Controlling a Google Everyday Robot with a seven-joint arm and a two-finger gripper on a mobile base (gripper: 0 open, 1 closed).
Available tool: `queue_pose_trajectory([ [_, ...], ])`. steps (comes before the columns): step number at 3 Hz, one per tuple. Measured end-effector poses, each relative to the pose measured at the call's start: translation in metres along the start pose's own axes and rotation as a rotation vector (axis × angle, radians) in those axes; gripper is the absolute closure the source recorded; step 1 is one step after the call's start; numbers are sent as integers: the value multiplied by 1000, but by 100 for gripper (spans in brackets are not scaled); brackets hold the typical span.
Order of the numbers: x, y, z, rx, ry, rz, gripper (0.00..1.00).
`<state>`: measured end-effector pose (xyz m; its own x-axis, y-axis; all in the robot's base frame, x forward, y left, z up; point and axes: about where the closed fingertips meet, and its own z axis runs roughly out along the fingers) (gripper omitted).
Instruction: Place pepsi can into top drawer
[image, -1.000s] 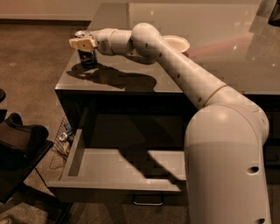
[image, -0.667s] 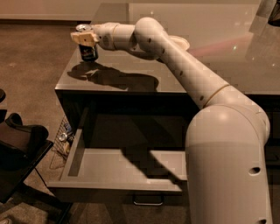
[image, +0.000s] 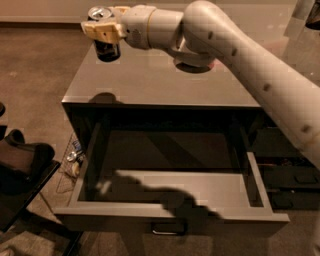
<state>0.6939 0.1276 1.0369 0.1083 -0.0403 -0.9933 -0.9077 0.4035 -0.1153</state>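
- We see the gripper up at the top left of the view, closed around the upper half of the can, tan fingers clamped on either side of it
- The can is upright, silver top showing above the fingers, dark body hanging below them
- It sits in the air over the front left part of the cabinet top and looks apart from the surface, not resting on it
- The drawer is pulled wide open at the front of the cabinet, pale floor bare where we can see it, with the small handle on its front face
- We judge the step in hand as the carry: the can is gripped, but well apart from the drawer and behind it
- We think the next move calls for bringing the can forward past the front edge of the cabinet top, then down into the drawer, keeping it upright and clear of the drawer walls before the fingers let go
- The arm reaches across from the right, so it has to swing toward the camera to get there
- Writing: we can read none, the can body shows only dark, with no logo or brand legible from this side
- No labels on the cabinet or the drawer that we can make out
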Motion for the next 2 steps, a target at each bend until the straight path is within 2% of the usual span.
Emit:
queue_pose_trajectory([
  [1, 20, 53, -43, -66, 19, 24, 100],
  [2, 80, 109, -105, -145, 1, 150, 100],
])
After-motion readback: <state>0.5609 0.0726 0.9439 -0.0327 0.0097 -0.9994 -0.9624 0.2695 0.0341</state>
